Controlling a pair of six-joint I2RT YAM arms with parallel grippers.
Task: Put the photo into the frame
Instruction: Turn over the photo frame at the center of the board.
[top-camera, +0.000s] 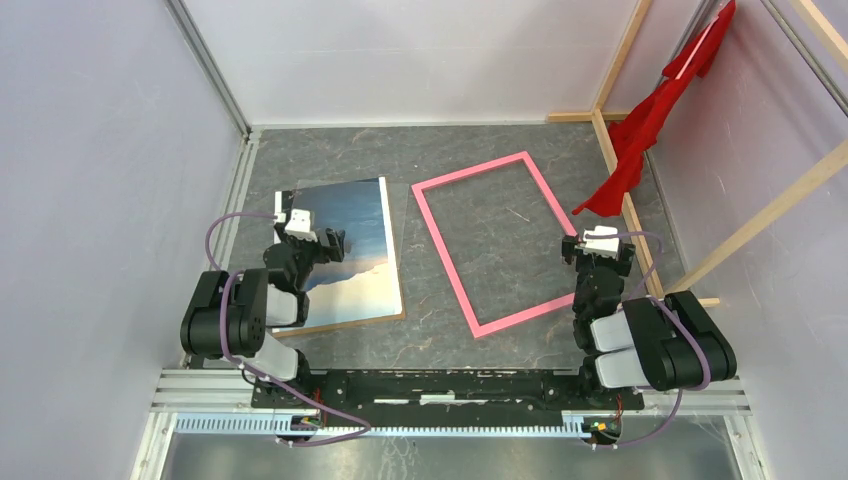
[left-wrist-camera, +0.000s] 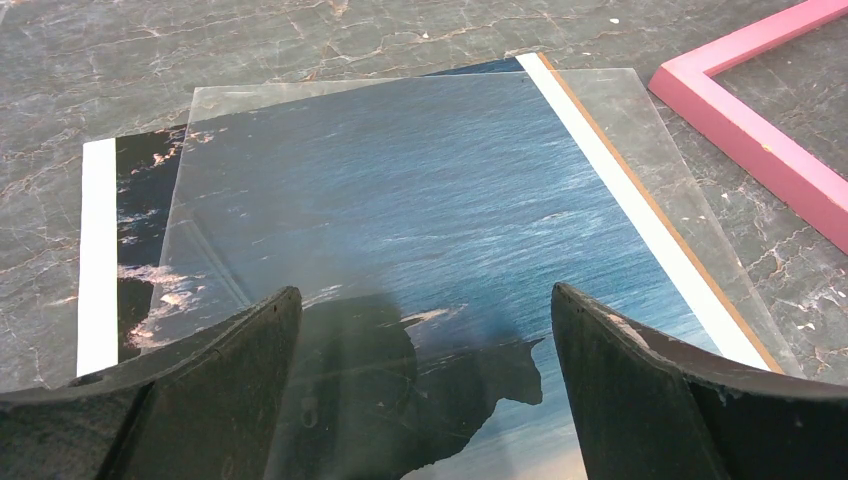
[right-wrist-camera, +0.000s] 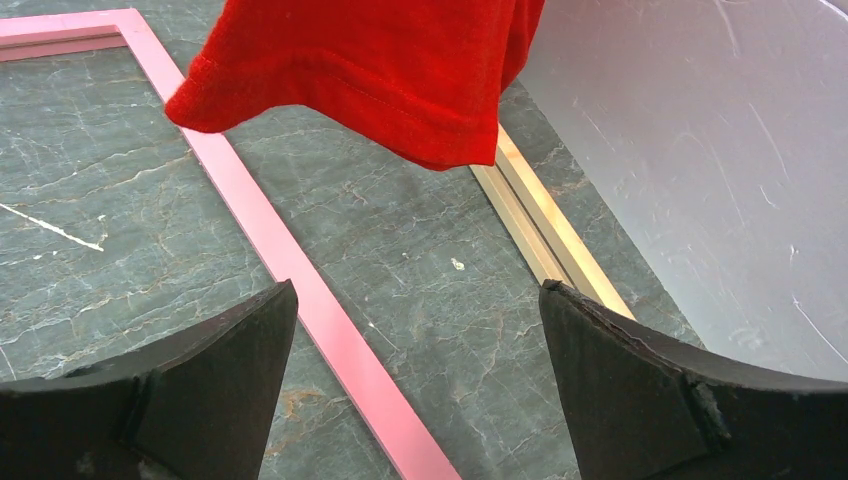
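From above, the photo (top-camera: 365, 225) lies face up on the grey table (top-camera: 330, 155), left of centre, with its long edges running away from the arm bases. The left gripper (top-camera: 333, 244) hangs over its far-left to middle part. The frame (top-camera: 446, 259) lies flat just to the right, pink side up and skewed, its far end leaning left. Its far-left corner comes near the photo's far-right corner without touching, and the strip of table between them widens toward the arms. Tabletop shows inside the frame and beyond both things up to the far wall. The right gripper (top-camera: 592, 250) sits over the frame's right rail near its near corner. A red cloth (top-camera: 650, 120) hangs at the far right, its tip close to that rail.

In the left wrist view the fingers (left-wrist-camera: 210, 400) stand wide apart, holding nothing, low over the print. A clear sheet (left-wrist-camera: 620, 130) lies askew on the photo and overhangs its right edge, where a white border and a thin brown board edge show. The sheet's far-right corner is near the frame's corner but apart from it.

In the right wrist view the jaws are spread wide and hold nothing. The pink rail runs past the left finger. A wooden beam (right-wrist-camera: 530, 215) lies along the foot of the wall on the right, with open tabletop between rail and beam. The cloth's hem hangs over the far end of that gap.
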